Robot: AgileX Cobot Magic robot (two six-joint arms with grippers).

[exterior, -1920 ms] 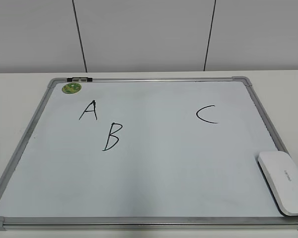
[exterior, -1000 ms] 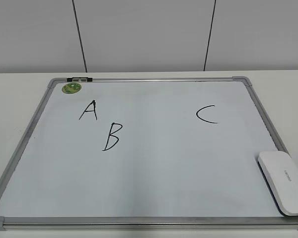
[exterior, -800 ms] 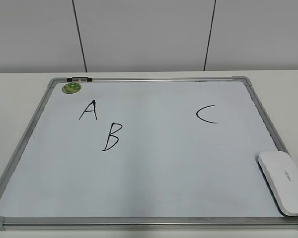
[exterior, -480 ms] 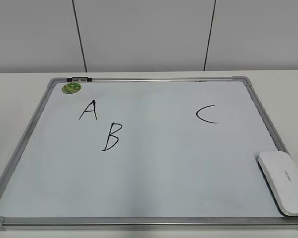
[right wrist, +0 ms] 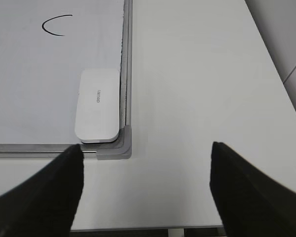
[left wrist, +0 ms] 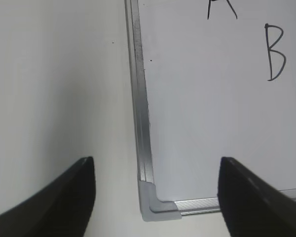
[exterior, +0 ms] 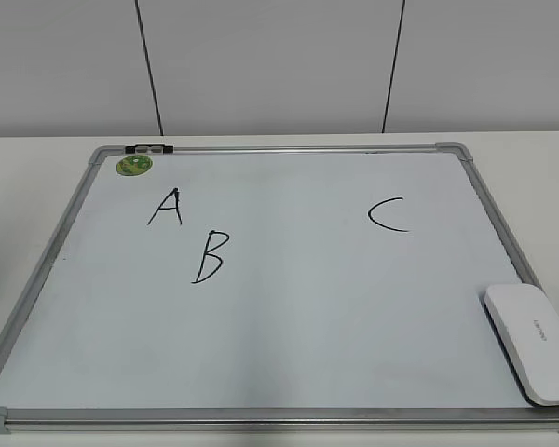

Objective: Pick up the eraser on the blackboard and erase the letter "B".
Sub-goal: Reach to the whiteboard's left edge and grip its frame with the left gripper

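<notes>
Right gripper (right wrist: 145, 190) spread wide and empty above the table (right wrist: 197, 89); the eraser (right wrist: 97, 105) lies ahead and to its left, flat in the corner of the blackboard (right wrist: 49, 74), against the frame. Left gripper (left wrist: 155, 197) likewise spread, empty; the letter "B" (left wrist: 275, 52) lies ahead to its right, near "A" (exterior: 166, 207).

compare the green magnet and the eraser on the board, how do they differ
The green magnet is round and patterned green; the eraser is a white rounded rectangle with small grey lettering. The magnet is much smaller than the eraser. The magnet sits in the far left corner above the "A"; the eraser lies in the near right corner against the frame. Both rest on the blackboard, untouched by either gripper.
</notes>
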